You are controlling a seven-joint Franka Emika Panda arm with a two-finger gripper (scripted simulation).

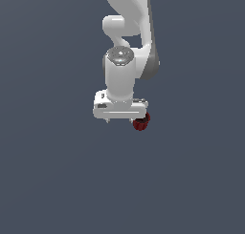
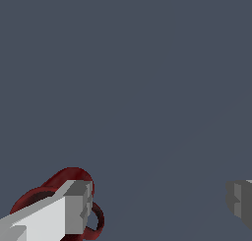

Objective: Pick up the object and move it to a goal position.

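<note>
My arm (image 1: 125, 47) hangs over a bare grey floor (image 1: 48, 180), its upper part cut off. My gripper (image 2: 157, 203) is spread wide, holding nothing. One red mug (image 2: 64, 183) sits against one finger (image 2: 64, 210), outside the gap, mostly hidden. Its loop handle (image 2: 97, 219) shows; I cannot tell its axis.

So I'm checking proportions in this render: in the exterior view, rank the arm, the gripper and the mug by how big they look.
1. Arm, largest.
2. Gripper, the wide white bar across the arm's lower end.
3. Mug, smallest, though the gripper hides part of it.
</note>
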